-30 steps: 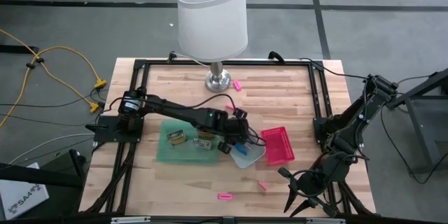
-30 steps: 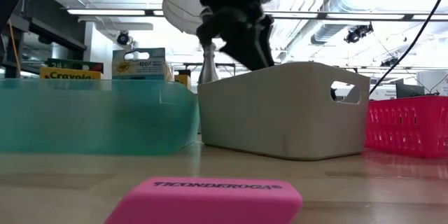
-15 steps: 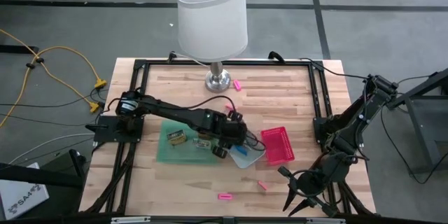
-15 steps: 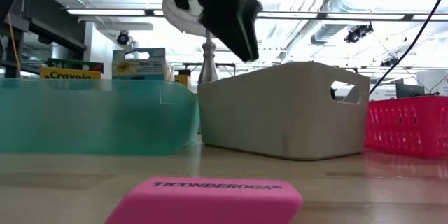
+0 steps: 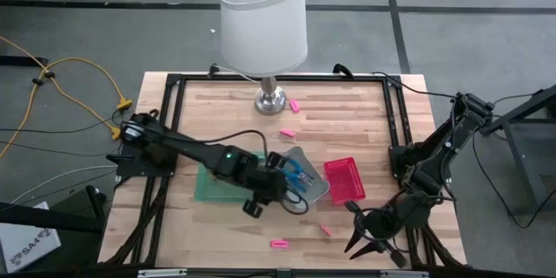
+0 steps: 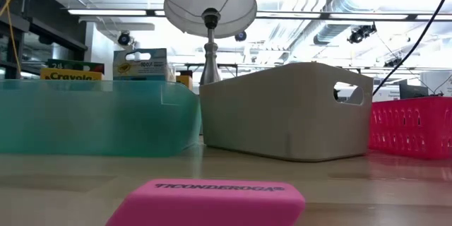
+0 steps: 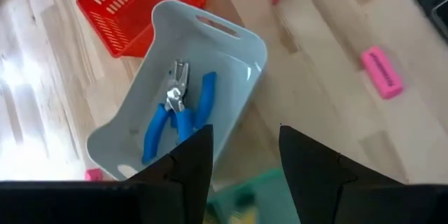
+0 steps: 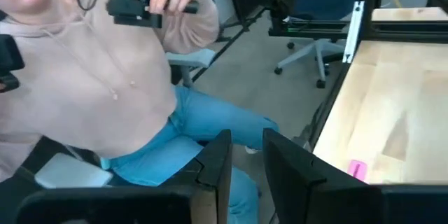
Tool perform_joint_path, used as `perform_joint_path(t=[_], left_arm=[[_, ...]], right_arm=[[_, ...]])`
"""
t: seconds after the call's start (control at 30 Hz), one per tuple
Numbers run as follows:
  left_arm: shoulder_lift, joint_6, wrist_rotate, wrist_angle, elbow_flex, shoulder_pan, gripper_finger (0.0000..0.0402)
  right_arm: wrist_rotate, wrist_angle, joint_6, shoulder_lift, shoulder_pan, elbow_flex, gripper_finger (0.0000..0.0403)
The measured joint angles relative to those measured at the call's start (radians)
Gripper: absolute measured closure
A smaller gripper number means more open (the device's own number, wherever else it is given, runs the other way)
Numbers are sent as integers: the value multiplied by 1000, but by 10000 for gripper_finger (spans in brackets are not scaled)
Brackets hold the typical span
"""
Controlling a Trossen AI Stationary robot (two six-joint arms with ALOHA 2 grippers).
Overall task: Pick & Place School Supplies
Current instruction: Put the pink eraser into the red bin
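Your left gripper (image 5: 280,188) sits over the middle of the counter (image 5: 347,113), above the seam between the green tray (image 5: 208,193) and the grey bin (image 7: 241,38). Its fingers (image 7: 190,155) are parted by a moderate gap, nothing between them.

Two blue-handled pliers (image 7: 178,108) lie in the grey bin, handles crossed, metal heads touching. The red basket (image 5: 344,180) is just beside the bin, on the side toward the right edge of the counter.

The green tray holds the crayon packs; in the low view a yellow Crayola box (image 6: 72,72) and a second box (image 6: 140,63) stand upright above its rim. You can't count them all from here.

Pink erasers are loose on the counter:
- one (image 5: 279,243) near the front edge, the same one that fills the low view's foreground
- one (image 5: 326,229) just in front of the red basket
- one (image 5: 287,133) mid-counter, behind the bin
- one (image 5: 294,104) just beside the lamp (image 5: 262,26) base, at the back edge

Your right gripper (image 5: 372,236) hangs at the front right corner of the counter, fingers (image 8: 213,164) a narrow gap apart, empty. Its wrist view looks off the counter at a seated person (image 8: 105,77) in a beige hoodie with a dark handheld controller (image 8: 133,3).
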Motion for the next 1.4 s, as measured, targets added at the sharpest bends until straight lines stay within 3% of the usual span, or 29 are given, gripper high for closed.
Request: perform_joint_path(t=[0.23, 0.43, 0.57, 0.77, 0.97, 1.17, 1.4], left_arm=[[-37, -132, -16, -30, 0, -23, 245], [-37, -251, 0, -173, 0, -19, 245], [-58, -264, 55, -188, -3, -7, 245], [-148, -246, 53, -171, -32, 14, 245], [-354, -255, 53, -57, -230, 78, 245], [-598, -287, 87, 121, -469, 150, 245], [-787, -312, 115, 202, -660, 153, 245]], right_arm=[[1, 2, -1, 0, -22, 0, 330], [-9, 3, -2, 0, -41, 0, 330], [-9, 3, -2, 0, -48, 0, 330], [-8, 2, -2, 0, -48, 0, 330], [4, 2, -2, 0, -48, 0, 330], [105, -22, 8, 0, -50, 0, 330], [148, -173, 179, 0, -127, 0, 330]])
